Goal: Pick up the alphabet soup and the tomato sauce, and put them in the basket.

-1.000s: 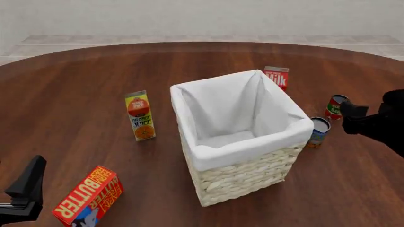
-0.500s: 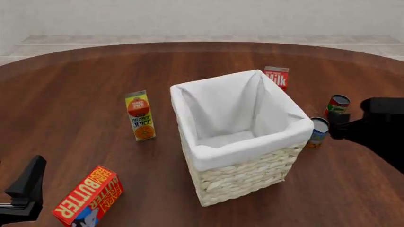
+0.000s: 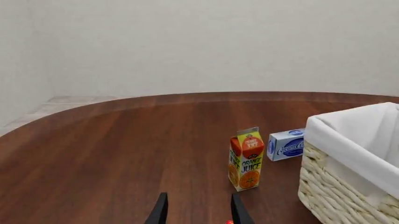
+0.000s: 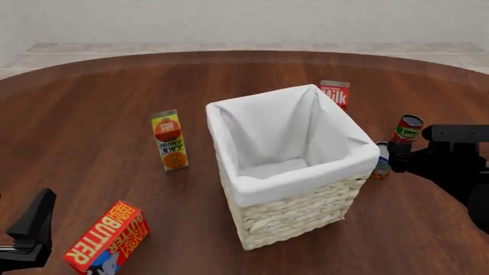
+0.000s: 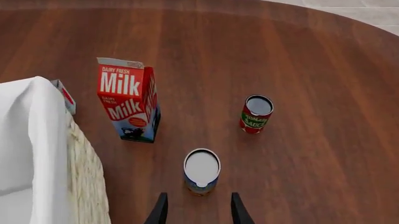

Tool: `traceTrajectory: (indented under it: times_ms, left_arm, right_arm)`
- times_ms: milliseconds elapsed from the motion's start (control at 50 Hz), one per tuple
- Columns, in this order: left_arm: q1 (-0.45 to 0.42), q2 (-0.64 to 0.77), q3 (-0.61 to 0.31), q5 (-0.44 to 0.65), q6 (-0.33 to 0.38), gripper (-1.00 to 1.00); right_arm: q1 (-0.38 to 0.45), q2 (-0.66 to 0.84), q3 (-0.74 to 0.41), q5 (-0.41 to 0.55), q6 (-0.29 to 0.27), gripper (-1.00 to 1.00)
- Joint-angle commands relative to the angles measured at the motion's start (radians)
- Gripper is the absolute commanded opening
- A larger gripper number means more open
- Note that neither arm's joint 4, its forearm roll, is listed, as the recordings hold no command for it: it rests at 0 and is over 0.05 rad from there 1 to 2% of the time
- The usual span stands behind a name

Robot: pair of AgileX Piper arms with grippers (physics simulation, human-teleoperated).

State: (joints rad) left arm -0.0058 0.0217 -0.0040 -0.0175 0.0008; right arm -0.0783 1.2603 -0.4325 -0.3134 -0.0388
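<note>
The right gripper (image 5: 196, 211) hangs above the soup (image 5: 201, 170), jaws apart and nothing between them; the can stands upright just ahead of the fingertips, in line with the gap — a stance that suggests a top-down grasp on this can first, it being the nearer of the two. In the front view the soup (image 4: 379, 162) is half hidden behind the gripper (image 4: 395, 153) and sits just beside the basket (image 4: 294, 220), at its right side, toward the table's (image 4: 91, 103) right edge; that closeness to the wicker wall leaves little room on that side, so the fingers would, I judge, do best to straddle the can without brushing the basket.

The sauce (image 4: 408, 128) stands upright a little farther back and to the right, apart from the soup; far enough, it seems, not to be knocked. The milk (image 4: 335, 93) stands behind the basket's far right corner. Neither can is in the basket; its white lining is bare.

The left gripper (image 3: 196, 212) waits low near the table's near left edge — jaws parted, empty, facing the juice (image 3: 245, 158).
</note>
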Motion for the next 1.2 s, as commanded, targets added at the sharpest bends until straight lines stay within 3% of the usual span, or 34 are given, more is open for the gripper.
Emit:
traceTrajectory:
  times_ms: [20, 1200]
  left_arm:
    - [0.000, 0.000, 0.000, 0.000, 0.000, 1.00]
    - [0.000, 0.000, 0.000, 0.000, 0.000, 1.00]
  right_arm:
    - [0.002, 0.066, -0.006, -0.042, -0.010, 1.00]
    - [-0.014, 0.330, -0.063, -0.209, -0.028, 1.00]
